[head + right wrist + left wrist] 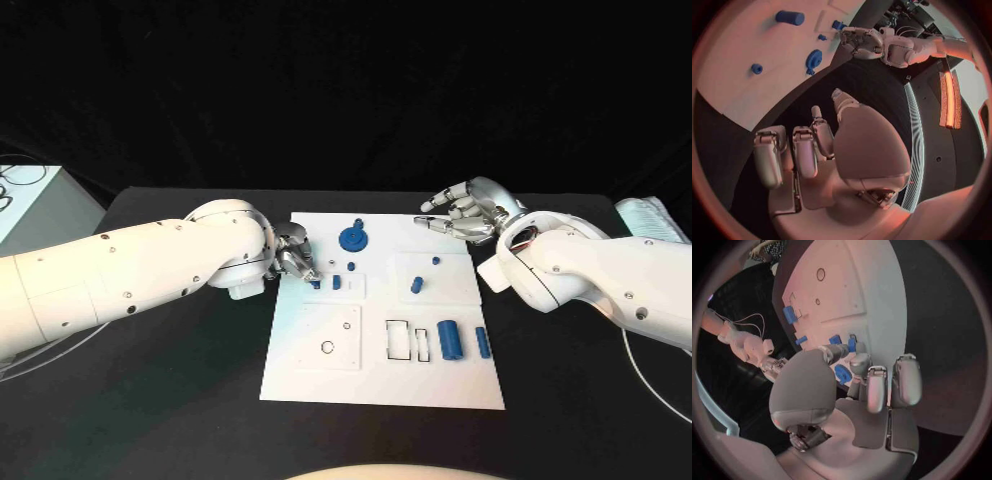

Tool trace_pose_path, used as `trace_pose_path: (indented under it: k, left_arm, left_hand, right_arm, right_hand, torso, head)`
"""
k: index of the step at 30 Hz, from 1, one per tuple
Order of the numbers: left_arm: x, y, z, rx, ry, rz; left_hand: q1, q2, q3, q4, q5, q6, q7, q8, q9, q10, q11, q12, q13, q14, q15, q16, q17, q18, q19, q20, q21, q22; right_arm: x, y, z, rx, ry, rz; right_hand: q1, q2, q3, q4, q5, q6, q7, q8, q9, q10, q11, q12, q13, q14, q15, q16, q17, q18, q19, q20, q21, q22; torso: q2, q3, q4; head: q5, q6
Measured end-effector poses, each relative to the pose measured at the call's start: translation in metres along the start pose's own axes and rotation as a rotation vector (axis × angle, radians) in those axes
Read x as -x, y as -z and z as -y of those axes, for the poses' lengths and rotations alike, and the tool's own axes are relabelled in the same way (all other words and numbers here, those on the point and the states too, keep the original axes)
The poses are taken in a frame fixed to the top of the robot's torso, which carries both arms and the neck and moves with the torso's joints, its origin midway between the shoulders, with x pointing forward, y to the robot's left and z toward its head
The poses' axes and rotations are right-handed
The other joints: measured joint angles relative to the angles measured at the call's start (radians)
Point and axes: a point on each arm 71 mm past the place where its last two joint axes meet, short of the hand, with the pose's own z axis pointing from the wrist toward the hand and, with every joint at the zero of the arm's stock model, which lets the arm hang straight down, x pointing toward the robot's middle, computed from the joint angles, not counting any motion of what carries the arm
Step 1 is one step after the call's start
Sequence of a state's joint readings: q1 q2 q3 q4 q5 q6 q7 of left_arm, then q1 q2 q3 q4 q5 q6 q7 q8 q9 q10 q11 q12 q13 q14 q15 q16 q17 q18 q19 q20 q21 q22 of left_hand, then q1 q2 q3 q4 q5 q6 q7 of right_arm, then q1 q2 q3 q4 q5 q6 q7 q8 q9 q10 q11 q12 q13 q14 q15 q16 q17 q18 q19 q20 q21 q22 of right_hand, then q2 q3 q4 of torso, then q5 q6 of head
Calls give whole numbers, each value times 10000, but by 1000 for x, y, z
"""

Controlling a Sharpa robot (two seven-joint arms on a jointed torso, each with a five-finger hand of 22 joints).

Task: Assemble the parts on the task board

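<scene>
Now left hand [293,255] fingers on small blue part [316,283] at task board [433,385] edge; right hand [464,212] released, beyond board's far corner.

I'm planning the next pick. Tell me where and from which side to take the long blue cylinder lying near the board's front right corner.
Grip the long blue cylinder across its middle, coming straight down from above. It lies flat, its length running front to back, with a blue piece close on its right and a rectangular slot on its left, so the fingers probably fit best around its round sides, with care.

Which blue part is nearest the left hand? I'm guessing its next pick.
The small blue part at the left hand's fingertips, on the board's left edge; the others lie farther right.
</scene>
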State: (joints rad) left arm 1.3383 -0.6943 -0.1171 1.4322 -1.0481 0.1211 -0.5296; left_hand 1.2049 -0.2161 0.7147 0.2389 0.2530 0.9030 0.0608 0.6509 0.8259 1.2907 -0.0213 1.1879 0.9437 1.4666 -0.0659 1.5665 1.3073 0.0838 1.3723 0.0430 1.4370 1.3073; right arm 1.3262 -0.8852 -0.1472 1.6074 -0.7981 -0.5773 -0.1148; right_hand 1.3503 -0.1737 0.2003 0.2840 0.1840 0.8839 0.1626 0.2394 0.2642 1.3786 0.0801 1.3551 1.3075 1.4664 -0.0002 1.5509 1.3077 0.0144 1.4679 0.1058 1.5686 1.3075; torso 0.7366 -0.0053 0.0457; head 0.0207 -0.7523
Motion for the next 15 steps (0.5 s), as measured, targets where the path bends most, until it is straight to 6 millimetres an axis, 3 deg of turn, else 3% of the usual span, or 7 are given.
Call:
trace_pose_path:
  k: [15]
  left_arm:
    - [-2, 0, 1, -17, -198, -71]
  left_hand:
    - [-54, -54, 1, -1, 0, 1, -1, 37, 2, -2, 2, -1, -1, 0, 0, 0, 0, 0, -1, 0, 0, 8]
  right_arm:
    - [-1, 0, 1, -20, 13, -48]
  right_hand:
    - [0, 0, 0, 0, 0, 0, 0, 0, 0, 0, 0, 0, -1, 0, 0, 0, -1, 0, 0, 0, 0, -1]
  torso:
    - [-5, 0, 3]
  head:
    - [-9, -12]
